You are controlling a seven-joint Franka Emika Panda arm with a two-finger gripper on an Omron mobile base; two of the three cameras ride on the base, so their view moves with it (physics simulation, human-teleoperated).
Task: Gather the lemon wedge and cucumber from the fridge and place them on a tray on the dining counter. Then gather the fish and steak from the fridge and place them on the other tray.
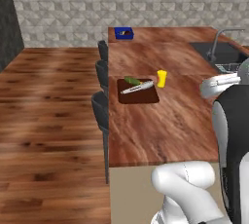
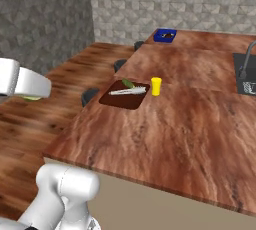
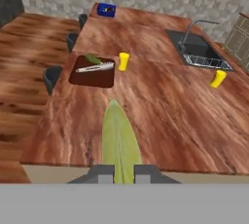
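While the jaws clench the lemon wedge (image 3: 119, 140), cucumber (image 3: 93, 59) and tongs (image 3: 95, 67) on tray (image 3: 97, 78)

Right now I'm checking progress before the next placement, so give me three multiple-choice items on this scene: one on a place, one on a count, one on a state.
1. Where do the slim silvery-white tongs lie?
A. on the dark brown tray
B. in the blue tray
C. in the sink

2. How many yellow cups stand on the dining counter in the hand view?
A. one
B. two
C. four

3. What state is the tool in?
A. wide open, empty
B. closed on a pale yellow-green piece
C. closed on a yellow cup

Answers:
1 A: the tongs rest on the dark brown tray.
2 B: one yellow cup is by the tray and another near the sink, both on the dining counter.
3 B: the tool pinches the pale yellow-green piece.
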